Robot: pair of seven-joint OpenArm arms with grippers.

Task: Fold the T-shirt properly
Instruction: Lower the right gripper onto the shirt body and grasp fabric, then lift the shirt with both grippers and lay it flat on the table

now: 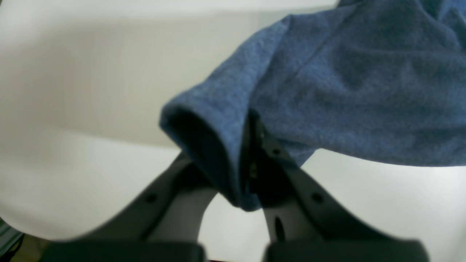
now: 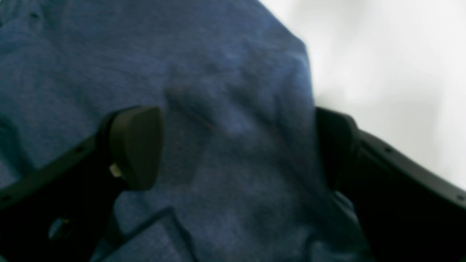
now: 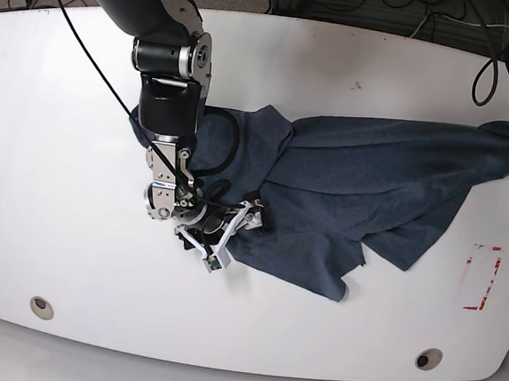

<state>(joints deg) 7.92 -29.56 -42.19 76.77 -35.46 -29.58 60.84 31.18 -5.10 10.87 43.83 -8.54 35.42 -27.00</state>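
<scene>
Dark heathered navy-blue cotton T-shirt point(image 3: 363, 178), spread rumpled on white table point(image 3: 67, 94): hem fold clamped by left gripper point(image 1: 245, 163); right gripper point(image 2: 236, 145) held apart, straddling cloth.

No text can be read anywhere

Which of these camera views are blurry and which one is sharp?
Right wrist view: soft all over, T-shirt fabric smeared. Left wrist view: also blurred, left claw dark and fuzzy. Base view: sharp, evenly lit, white table bright without harsh glare.
</scene>
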